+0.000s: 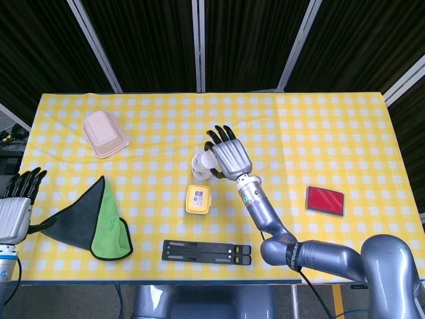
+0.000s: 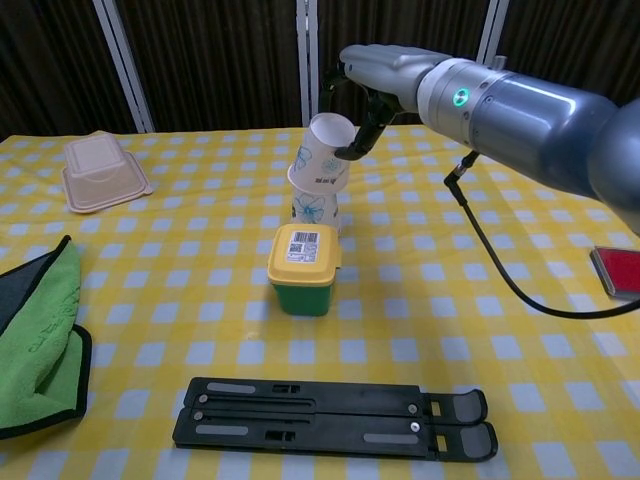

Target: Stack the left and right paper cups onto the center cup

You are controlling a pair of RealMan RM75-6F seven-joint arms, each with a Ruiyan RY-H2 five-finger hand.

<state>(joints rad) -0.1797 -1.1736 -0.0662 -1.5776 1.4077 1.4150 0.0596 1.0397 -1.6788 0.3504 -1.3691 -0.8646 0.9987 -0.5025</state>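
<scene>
A paper cup (image 2: 322,154) is held upside down and tilted in the right hand (image 2: 372,72), its mouth meeting the top of the center cup (image 2: 315,207) on the counter (image 2: 520,330), apparently to be slid over it. The left hand (image 1: 14,211) is idle, fingers apart, holding nothing.

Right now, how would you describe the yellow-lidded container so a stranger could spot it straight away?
Look at the middle of the yellow checked tablecloth, just in front of the stacked paper cups. The small green container stands there, between the cups and the flat black folding stand. It alone has a yellow lid with a barcode label on top.
</scene>
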